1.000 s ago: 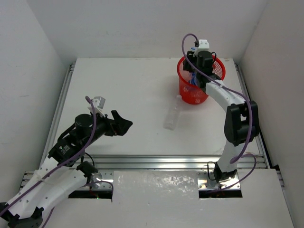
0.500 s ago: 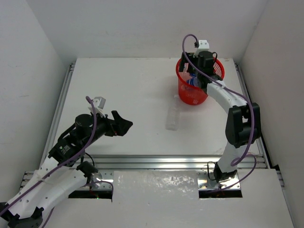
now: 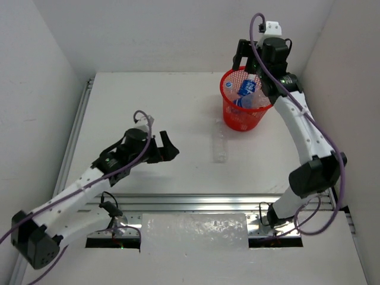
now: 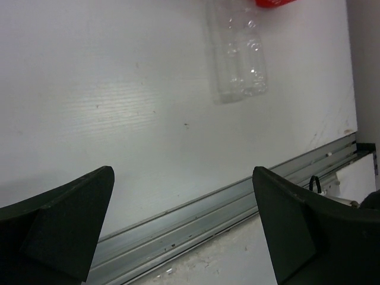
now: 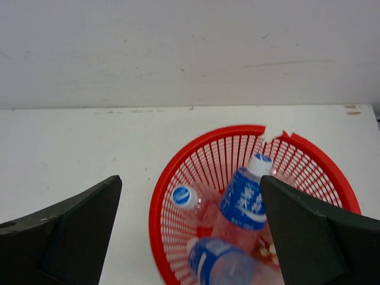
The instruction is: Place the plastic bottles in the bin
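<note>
Lying just ahead of the left gripper, whose 2 fingers are standing spread and empty, the 1 loose bottle is pointing its long axis toward the bin, while the right gripper is hovering, equally spread, farther off above that bin.

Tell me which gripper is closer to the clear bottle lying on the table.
Left. The left gripper is just left of the bottle; the right gripper hangs over the bin, beyond it.

Print on bottle labels seems illegible.
</note>
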Controlling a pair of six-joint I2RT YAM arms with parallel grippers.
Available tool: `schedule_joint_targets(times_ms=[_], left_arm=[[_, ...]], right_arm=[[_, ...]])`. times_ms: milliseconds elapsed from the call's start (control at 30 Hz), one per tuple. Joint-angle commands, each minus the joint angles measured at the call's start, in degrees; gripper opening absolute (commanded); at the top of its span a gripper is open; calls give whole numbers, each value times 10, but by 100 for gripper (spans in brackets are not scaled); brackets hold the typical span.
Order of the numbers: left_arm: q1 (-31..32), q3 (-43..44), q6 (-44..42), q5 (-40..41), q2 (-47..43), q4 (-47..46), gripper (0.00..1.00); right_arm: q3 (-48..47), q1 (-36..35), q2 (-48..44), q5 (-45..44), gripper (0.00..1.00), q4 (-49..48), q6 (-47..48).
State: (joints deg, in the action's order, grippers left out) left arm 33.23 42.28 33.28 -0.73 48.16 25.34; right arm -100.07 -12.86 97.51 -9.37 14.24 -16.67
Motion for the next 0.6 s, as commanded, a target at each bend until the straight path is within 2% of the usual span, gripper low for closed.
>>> schedule_joint_targets(times_ms=[0, 133, 267, 367, 500, 567], left_arm=[[36, 13, 67, 3, 73, -76, 100], [104, 99, 103, 87, 203, -101, 100], [136, 188, 122, 114, 338, -107, 100], [142, 271, 124, 126, 443, -100, 100], [144, 430, 122, 145, 607, -32, 100], [146, 473, 109, 142, 659, -11, 99]], right_arm=[[-20, -18, -81, -43, 99, 147, -20], [131, -23, -235, -28, 99, 159, -44], [233, -23, -352, -10, 99, 174, -52], [254, -23, -417, 14, 99, 199, -55], [265, -24, -458, 39, 99, 233, -52], [276, -24, -478, 45, 99, 238, -57]])
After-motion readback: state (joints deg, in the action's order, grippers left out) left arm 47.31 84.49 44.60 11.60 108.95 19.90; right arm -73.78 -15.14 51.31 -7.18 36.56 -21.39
